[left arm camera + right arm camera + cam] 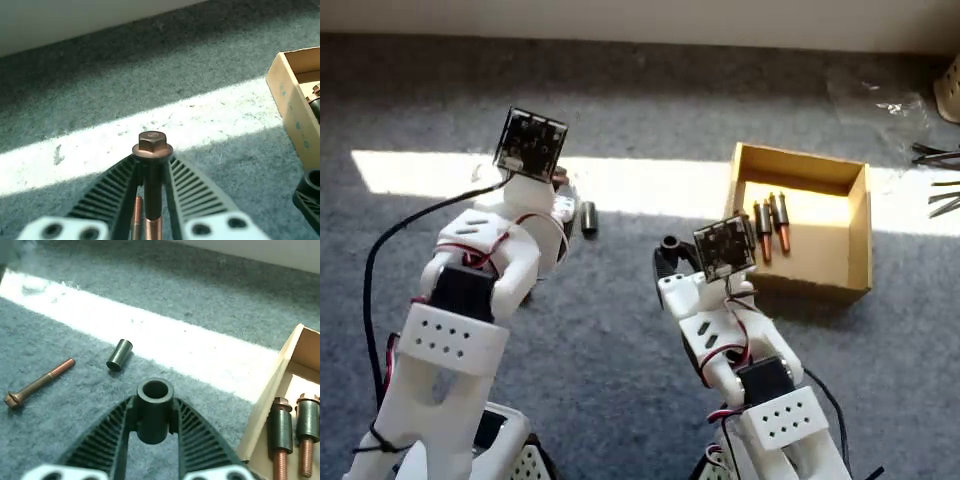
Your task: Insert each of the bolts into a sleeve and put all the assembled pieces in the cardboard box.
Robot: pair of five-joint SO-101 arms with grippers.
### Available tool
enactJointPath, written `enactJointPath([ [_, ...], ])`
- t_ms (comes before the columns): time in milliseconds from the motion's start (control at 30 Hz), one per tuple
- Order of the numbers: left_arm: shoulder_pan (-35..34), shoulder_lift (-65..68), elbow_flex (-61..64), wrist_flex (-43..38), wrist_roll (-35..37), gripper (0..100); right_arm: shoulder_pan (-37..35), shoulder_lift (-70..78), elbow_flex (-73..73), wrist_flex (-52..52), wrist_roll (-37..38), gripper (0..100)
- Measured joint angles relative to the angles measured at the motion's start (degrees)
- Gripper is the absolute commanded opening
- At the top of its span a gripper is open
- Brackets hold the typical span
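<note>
Mating a bolt with a sleeve is judged to be the step in hand. The bolt [152, 146] is clamped between the closed fingers of the left gripper [152, 161], just under its hex head, with the threaded shank hanging down below the fingers. The sleeve [151, 422] is pinched by its sides in the right gripper [153, 407], and its bore is left open and unobstructed.

For a clean insertion, the bore and the shank should be brought onto one line before any push is made; a tilted approach is likely to be caught on the sleeve's rim. Since the threaded end hangs free below the left fingers, enough free length seems to be offered, so a regrip may not be needed. Both grips should be kept firm, as round metal is thought to slip easily.

A loose sleeve [119, 355] and a loose bolt [39, 382] are seen lying apart on the carpet [210, 300]. Assembled pieces [770, 225] are seen lying in the cardboard box [825, 230], so the task is judged partly done.
</note>
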Motion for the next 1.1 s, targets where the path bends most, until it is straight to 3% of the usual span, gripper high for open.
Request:
enactJointPath([
  [367,7.56,-17.76,6.59,-4.04,0.0,0,-2.11,-0.62,3.96,-8.35,0.0,0.5],
  [567,7.47,-25.05,11.08,-8.53,0.0,0,-6.95,-0.7,5.54,-12.92,0.0,0.5],
  [1100,10.29,-37.1,13.27,-8.97,0.0,0,-14.51,-0.7,5.54,-21.54,1.58,0.5],
])
